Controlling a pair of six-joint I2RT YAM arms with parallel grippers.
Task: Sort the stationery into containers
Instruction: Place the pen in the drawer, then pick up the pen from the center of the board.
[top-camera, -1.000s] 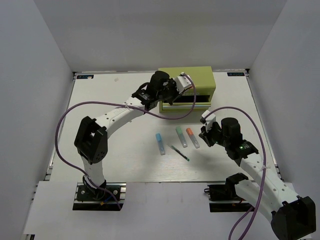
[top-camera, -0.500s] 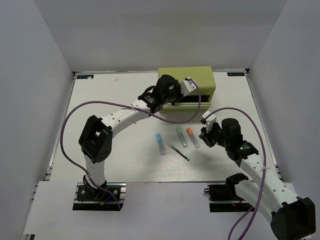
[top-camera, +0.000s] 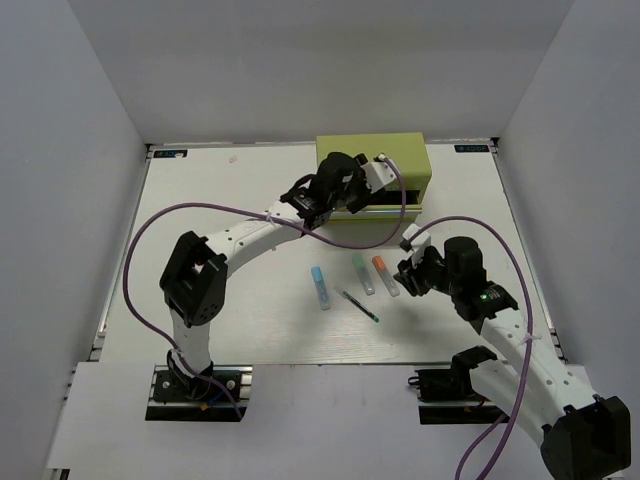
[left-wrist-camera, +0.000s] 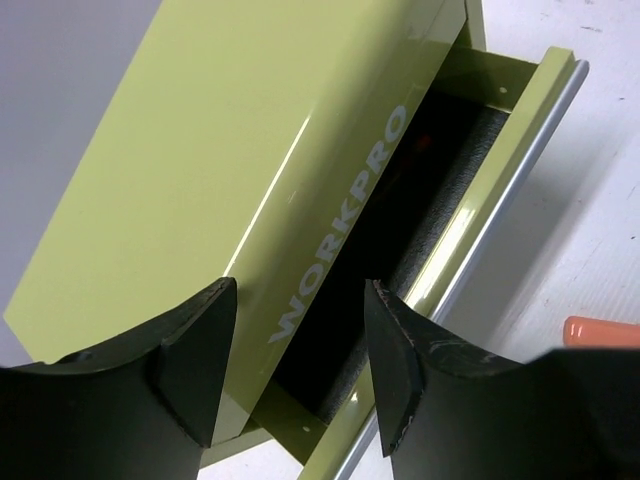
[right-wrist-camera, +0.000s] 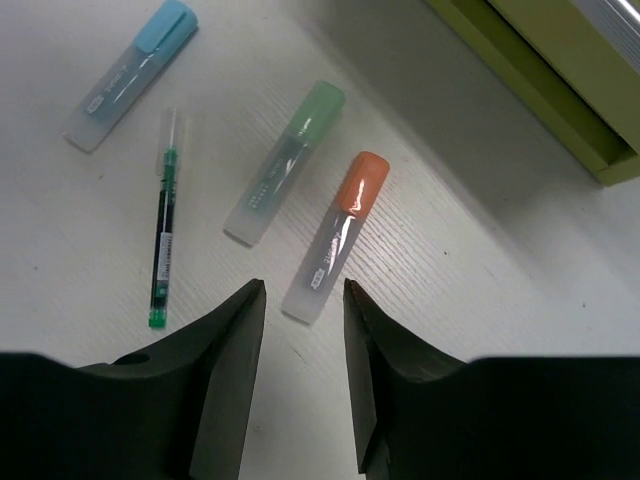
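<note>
The blue marker (top-camera: 320, 285), green marker (top-camera: 362, 272), orange marker (top-camera: 385, 275) and 1 green pen (top-camera: 358, 305) lie on the table (top-camera: 230, 300) in front of the olive tool chest (top-camera: 375, 165), none sorted yet. The chest's drawer (left-wrist-camera: 505, 165) stands pulled out, w/ a red glint inside too dim to name. Within the last sec. the left gripper (left-wrist-camera: 300, 360) shifted slightly at the chest's front, jaws apart, empty. The right gripper (right-wrist-camera: 300, 295), fingers spread & empty, edged toward the orange marker, likely the next pick.
</note>
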